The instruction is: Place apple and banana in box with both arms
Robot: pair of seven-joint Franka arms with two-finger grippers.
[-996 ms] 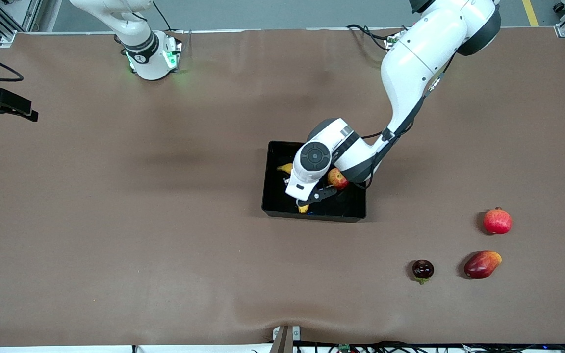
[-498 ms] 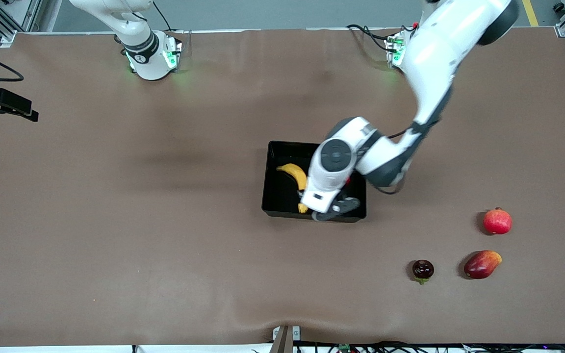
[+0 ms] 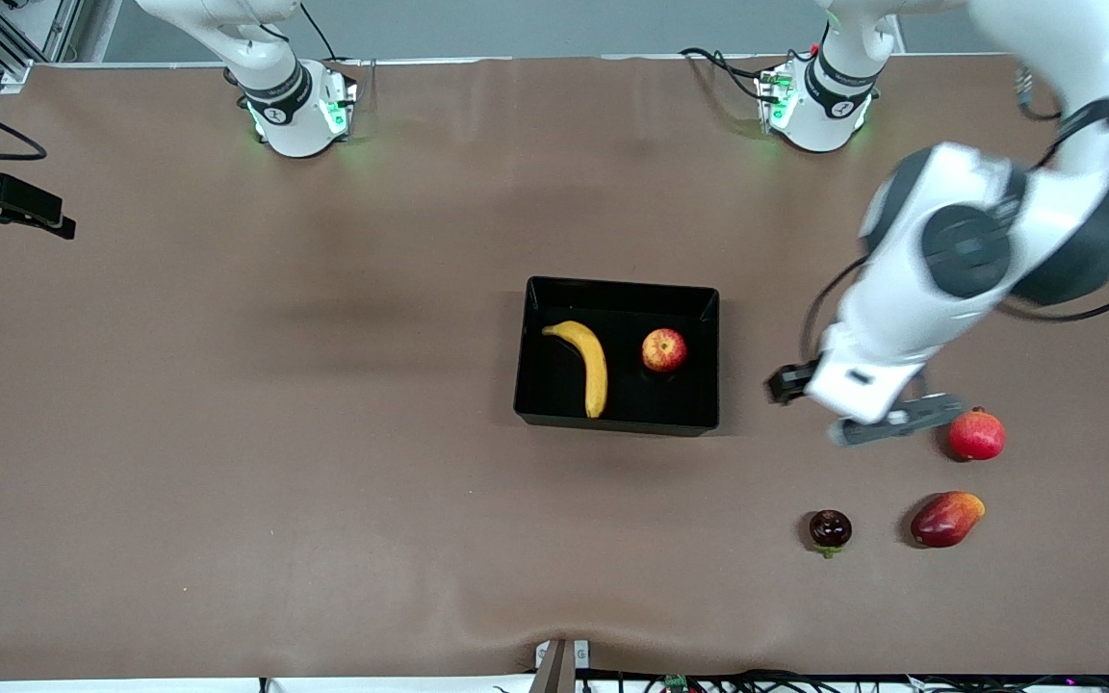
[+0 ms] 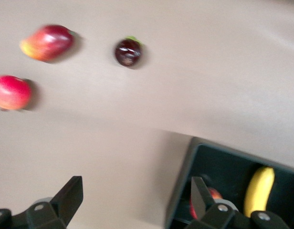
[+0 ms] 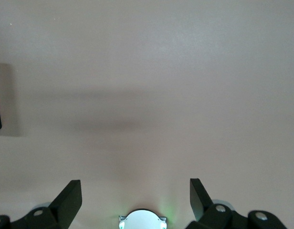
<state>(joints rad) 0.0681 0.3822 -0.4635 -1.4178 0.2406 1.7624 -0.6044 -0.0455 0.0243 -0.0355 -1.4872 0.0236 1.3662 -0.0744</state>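
The black box point(image 3: 612, 286) stands mid-table. In it lie the yellow banana point(image 3: 589, 364) and, beside it toward the left arm's end, the red-and-yellow apple point(image 3: 663, 349). Neither is touched by a gripper. My left gripper point(image 3: 843, 409) hangs open and empty over bare table between the box and a round red fruit. In the left wrist view the left gripper point(image 4: 136, 200) has only tabletop between its fingers, with the box point(image 4: 183, 191), banana point(image 4: 259, 191) and a sliver of apple point(image 4: 213, 194) off to one side. My right gripper point(image 5: 136, 200) is open over bare table off to the side of its own base, at the left edge of the front view.
Three spare fruits lie toward the left arm's end, nearer the front camera than the box: a round red one point(image 3: 976, 435), a red-orange mango-like one point(image 3: 945, 519) and a small dark one point(image 3: 830, 529). My right gripper point(image 3: 6, 207) juts in at the right arm's end.
The left gripper opened inside the box, then rose out and swung toward the left arm's end. The banana and apple now lie uncovered. The right arm has not moved.
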